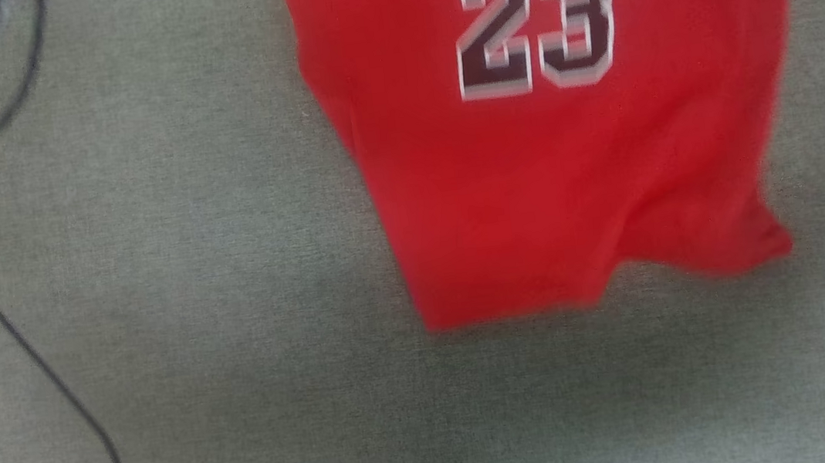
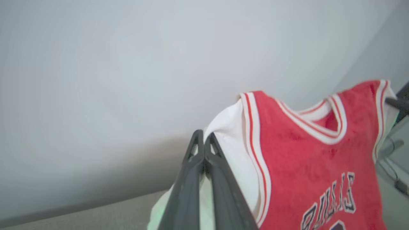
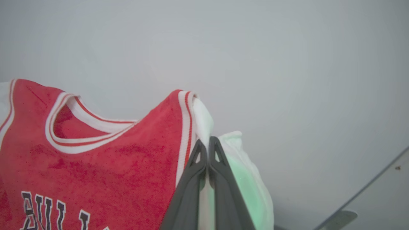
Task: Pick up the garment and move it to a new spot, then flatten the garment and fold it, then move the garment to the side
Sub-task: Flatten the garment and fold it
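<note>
Garment [image 1: 561, 168] hanging, pinched by left hand [image 2: 204, 136], right hand [image 3: 207, 142]

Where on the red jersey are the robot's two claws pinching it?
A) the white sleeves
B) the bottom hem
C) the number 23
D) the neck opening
A: the left gripper and the right gripper are each shut on a white sleeve of the jersey, beside the striped armhole trim.
</note>
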